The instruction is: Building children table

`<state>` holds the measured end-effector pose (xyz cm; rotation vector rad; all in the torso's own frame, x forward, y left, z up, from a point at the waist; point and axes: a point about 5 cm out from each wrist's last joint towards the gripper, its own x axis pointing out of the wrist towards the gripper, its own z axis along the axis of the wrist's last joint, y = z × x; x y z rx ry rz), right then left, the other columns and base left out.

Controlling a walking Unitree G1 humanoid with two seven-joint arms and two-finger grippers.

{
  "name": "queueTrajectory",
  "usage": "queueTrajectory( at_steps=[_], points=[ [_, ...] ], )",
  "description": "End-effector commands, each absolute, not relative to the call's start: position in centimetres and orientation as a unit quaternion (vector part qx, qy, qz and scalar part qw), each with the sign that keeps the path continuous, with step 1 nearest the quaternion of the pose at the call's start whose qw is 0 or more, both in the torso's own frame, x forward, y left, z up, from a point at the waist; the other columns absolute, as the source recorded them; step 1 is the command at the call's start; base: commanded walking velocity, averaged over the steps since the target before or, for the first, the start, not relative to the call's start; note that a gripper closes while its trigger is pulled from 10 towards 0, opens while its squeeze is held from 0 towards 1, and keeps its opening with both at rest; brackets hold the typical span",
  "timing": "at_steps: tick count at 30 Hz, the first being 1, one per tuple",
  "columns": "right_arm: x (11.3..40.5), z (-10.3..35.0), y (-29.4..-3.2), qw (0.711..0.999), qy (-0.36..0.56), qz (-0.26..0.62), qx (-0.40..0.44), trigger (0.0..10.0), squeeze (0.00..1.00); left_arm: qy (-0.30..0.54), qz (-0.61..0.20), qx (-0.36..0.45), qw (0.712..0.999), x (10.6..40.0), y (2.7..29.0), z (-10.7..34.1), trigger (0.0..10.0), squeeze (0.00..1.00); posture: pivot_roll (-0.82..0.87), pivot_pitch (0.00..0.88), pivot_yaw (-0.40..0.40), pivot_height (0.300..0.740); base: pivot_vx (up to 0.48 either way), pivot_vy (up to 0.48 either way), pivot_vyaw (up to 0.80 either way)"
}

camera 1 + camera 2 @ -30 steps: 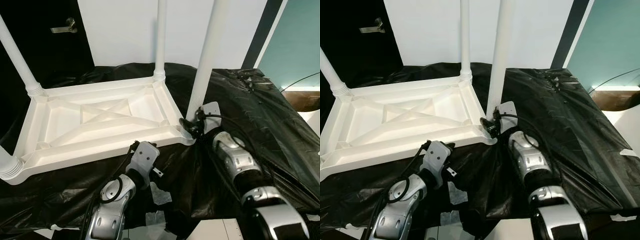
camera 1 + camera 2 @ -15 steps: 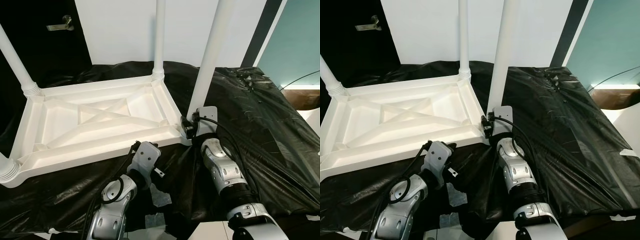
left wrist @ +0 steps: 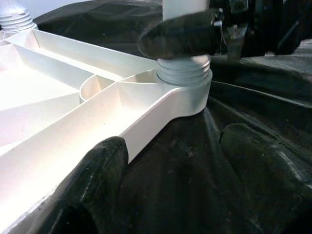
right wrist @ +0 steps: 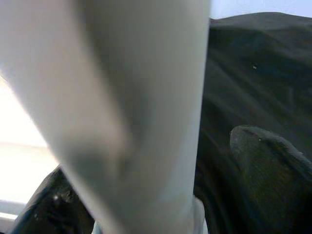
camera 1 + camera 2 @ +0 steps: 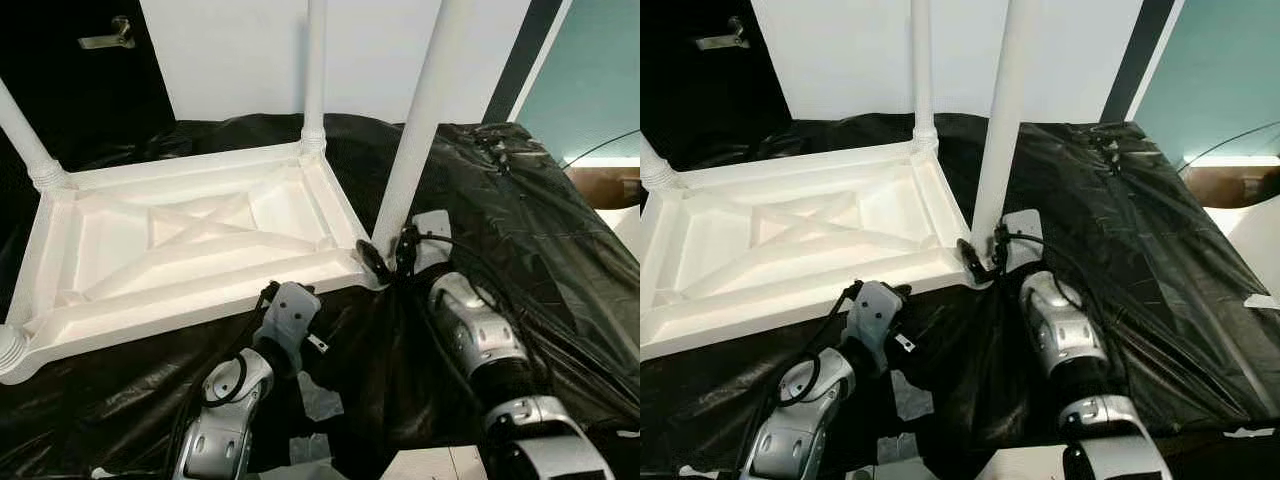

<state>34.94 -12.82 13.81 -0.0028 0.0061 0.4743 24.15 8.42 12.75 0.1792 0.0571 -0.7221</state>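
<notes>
Black plastic sheeting (image 5: 520, 230) covers the whole work surface; its left edge is out of frame. On it lies the white tabletop (image 5: 190, 250), upside down w/ ribbed underside up. Legs stand in its corners, tops all cut off by the frame; near-left corner only partly visible.

Near-right leg (image 5: 415, 120) sits upright in its corner socket. Right gripper (image 5: 385, 262) is at the base of that leg, one finger on each side, but whether the fingers press the leg can't be told; right wrist view is mostly blur. Left wrist view shows the leg's ribbed collar (image 3: 184, 73) seated in the socket, detail the head views lack.

Left gripper (image 3: 180, 165) is spread open, holding nothing, low by the tabletop's near edge.

Vs 0.5 s ago: right forearm swung outward to the right, gripper same spot at leg base; camera shifted a bit.
</notes>
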Motion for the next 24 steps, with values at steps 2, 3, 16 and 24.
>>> queueTrajectory(
  at_steps=[2, 3, 16, 24],
  points=[
    [35.4, 14.1, -14.1, 0.967, 0.001, 0.253, -0.012, 10.0, 1.0, 0.027, -0.304, 0.093, 0.948, 24.4, 8.8, 12.7, 10.0, 0.0, 0.15, 0.023, -0.059, 0.74, 0.0, 0.0, 0.0],
    [35.4, 14.1, -14.1, 0.967, 0.001, 0.253, -0.012, 10.0, 1.0, 0.027, -0.304, 0.093, 0.948, 24.4, 8.8, 12.7, 10.0, 0.0, 0.15, 0.023, -0.059, 0.74, 0.0, 0.0, 0.0],
    [36.5, 15.0, -13.5, 0.912, 0.016, 0.402, -0.073, 10.0, 0.0, 0.02, -0.306, 0.101, 0.946, 24.8, 9.0, 13.1, 10.0, 0.0, 0.16, 0.0, -0.053, 0.74, 0.0, 0.0, 0.0],
    [37.2, 15.2, -13.4, 0.888, 0.035, 0.437, -0.138, 0.0, 0.0, 0.017, -0.302, 0.103, 0.948, 24.9, 9.0, 13.1, 10.0, 0.0, 0.17, 0.0, -0.067, 0.74, 0.0, 0.0, 0.0]
  ],
)
